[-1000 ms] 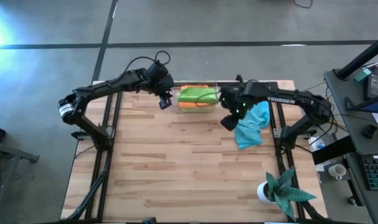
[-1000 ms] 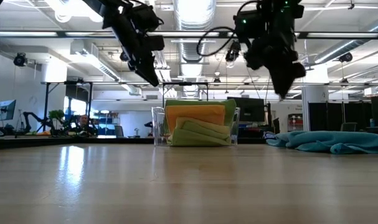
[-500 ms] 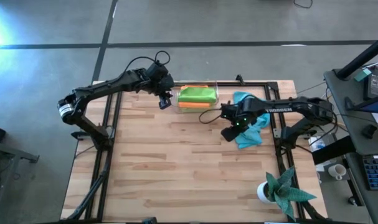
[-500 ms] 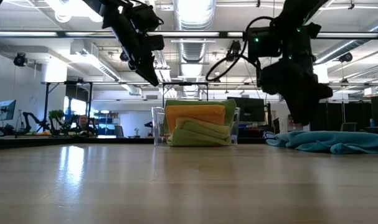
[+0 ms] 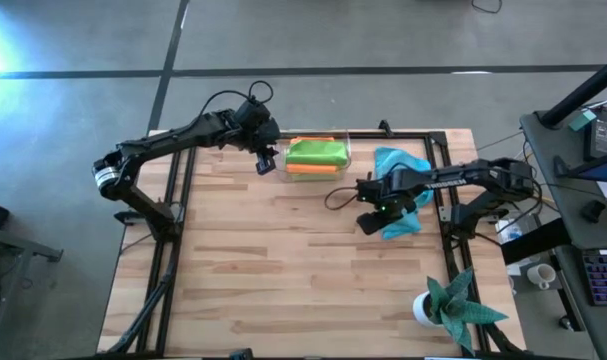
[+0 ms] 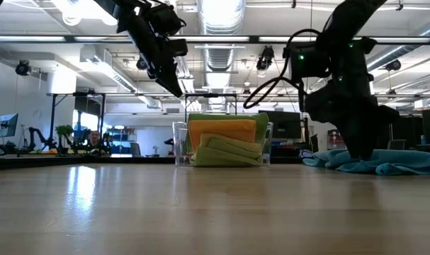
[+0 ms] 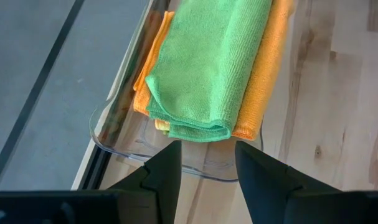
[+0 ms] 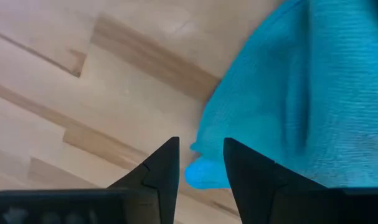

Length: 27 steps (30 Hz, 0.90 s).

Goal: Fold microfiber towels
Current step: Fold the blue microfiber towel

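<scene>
Fingers [image 8: 164, 163] of the right gripper [image 8: 200, 163] are parted, empty, right over the crumpled light blue towel [image 5: 403, 195]'s corner on the table [image 5: 283, 260], so I'd drop straight and pinch just that corner.

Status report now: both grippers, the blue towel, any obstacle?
Right gripper open, low at blue towel corner. Left gripper open, above clear bin of folded towels. Nothing in the way.
</scene>
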Each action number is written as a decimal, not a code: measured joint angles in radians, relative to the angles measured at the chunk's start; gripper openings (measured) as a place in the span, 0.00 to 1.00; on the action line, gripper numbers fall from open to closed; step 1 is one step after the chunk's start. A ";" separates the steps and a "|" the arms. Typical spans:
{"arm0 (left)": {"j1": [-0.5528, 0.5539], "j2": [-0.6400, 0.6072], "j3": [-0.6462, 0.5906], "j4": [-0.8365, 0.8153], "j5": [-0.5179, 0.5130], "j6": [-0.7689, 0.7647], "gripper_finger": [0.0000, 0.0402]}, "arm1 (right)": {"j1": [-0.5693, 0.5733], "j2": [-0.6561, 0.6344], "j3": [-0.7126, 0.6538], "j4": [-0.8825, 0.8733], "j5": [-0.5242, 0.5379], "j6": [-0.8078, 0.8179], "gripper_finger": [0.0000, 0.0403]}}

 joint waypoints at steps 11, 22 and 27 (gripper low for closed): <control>0.000 0.000 0.000 -0.002 0.000 -0.001 0.34 | 0.032 0.093 -0.004 0.052 0.023 0.018 0.28; 0.000 0.000 0.000 -0.002 0.000 -0.001 0.34 | 0.034 0.095 -0.002 0.002 0.115 0.070 0.21; 0.000 0.000 0.000 -0.001 0.001 -0.001 0.34 | 0.034 0.101 -0.001 0.002 0.114 0.071 0.14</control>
